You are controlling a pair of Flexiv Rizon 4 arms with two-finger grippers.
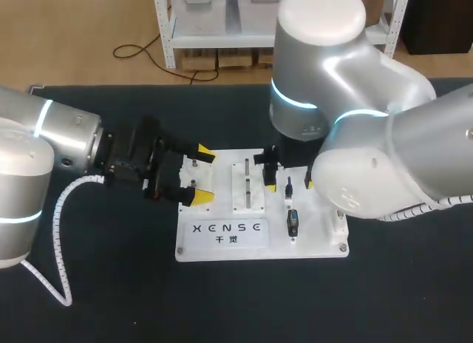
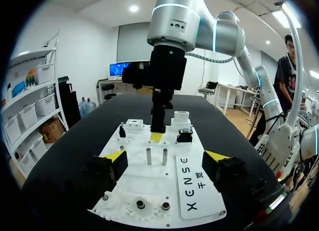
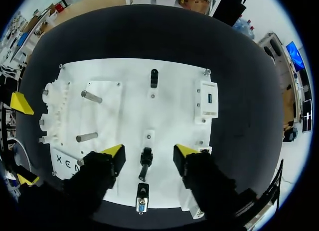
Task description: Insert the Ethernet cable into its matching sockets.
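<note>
The table (image 1: 222,306) has a plain black top (matte, softly lit) across every view.

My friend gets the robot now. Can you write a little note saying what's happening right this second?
Left hand: open and empty, at the end of the white board.
Right hand: open and empty, low over the board. A small black plug stands between its fingers, not gripped.
Done: nothing plugged in that I can see, and no cable is in either hand.
Left: grip the plug, if it is the Ethernet one, and push it into its matching socket. I cannot tell which socket that is.
</note>
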